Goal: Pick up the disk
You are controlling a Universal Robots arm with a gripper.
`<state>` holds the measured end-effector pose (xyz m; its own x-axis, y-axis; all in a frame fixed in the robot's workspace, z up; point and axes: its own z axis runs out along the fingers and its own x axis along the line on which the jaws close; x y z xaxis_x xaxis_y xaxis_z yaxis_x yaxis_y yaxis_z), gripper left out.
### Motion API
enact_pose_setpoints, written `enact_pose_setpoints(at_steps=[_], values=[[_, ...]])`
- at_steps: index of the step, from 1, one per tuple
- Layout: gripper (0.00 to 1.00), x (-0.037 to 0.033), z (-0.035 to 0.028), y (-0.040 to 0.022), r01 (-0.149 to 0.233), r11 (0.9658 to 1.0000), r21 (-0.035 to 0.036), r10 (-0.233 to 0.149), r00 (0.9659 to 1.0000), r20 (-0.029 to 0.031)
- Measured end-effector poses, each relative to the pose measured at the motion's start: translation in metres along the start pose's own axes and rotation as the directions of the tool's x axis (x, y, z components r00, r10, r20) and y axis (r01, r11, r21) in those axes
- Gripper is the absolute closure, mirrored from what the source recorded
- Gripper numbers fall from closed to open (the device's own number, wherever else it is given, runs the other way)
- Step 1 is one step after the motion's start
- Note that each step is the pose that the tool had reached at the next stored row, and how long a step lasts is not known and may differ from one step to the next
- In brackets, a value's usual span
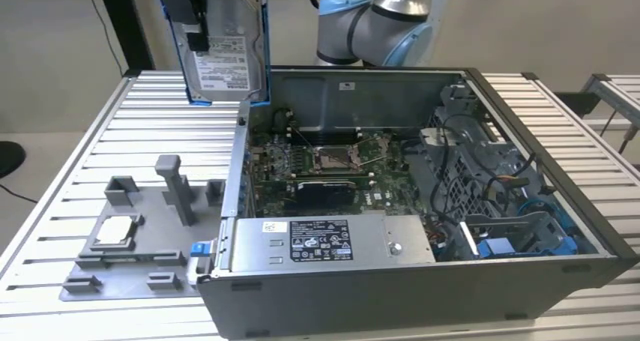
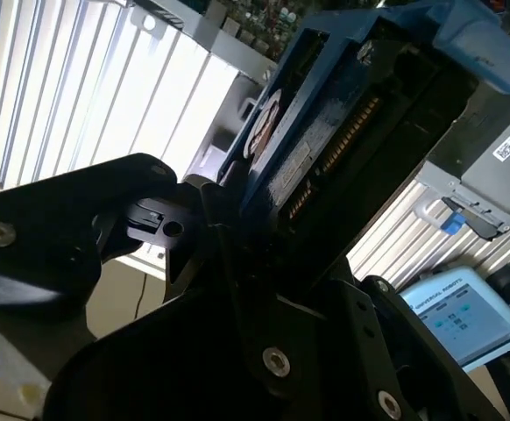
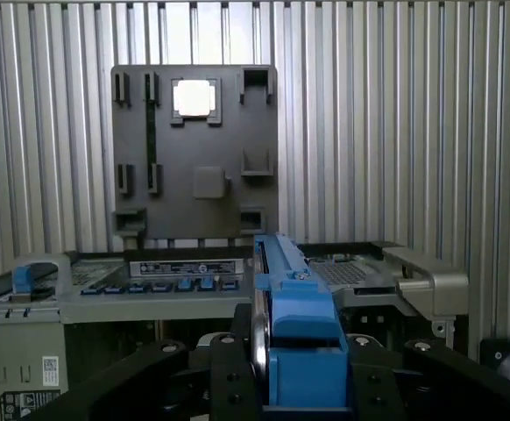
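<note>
The disk, a silver-grey drive with a white label in a blue carrier, hangs upright high above the table at the exterior view's upper left. It is clear of the computer case. My gripper is shut on its upper part. In the first wrist view the disk's blue carrier stands edge-on between my black fingers. In the second wrist view the disk sticks out from my gripper, its connector edge showing.
An open computer case lies on the slatted metal table, with a grey power-supply box along its front. A grey fixture plate with upright posts holds a small silver CPU chip. The arm's base stands behind the case.
</note>
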<state>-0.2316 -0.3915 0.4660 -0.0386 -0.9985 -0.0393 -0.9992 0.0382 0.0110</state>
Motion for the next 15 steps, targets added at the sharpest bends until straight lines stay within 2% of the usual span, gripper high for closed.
enact_pose_setpoints(at_steps=[7, 11, 15], values=[[1.0, -0.0007, -0.0003, -0.0309, 0.0, 1.0, -0.0012, 0.0, 1.0, -0.0001], [1.0, 0.0009, -0.0003, -0.0423, 0.0, 1.0, -0.0013, 0.0, 1.0, -0.0001], [1.0, 0.0056, -0.0004, -0.0509, 0.0, 1.0, -0.0012, 0.0, 1.0, -0.0001]])
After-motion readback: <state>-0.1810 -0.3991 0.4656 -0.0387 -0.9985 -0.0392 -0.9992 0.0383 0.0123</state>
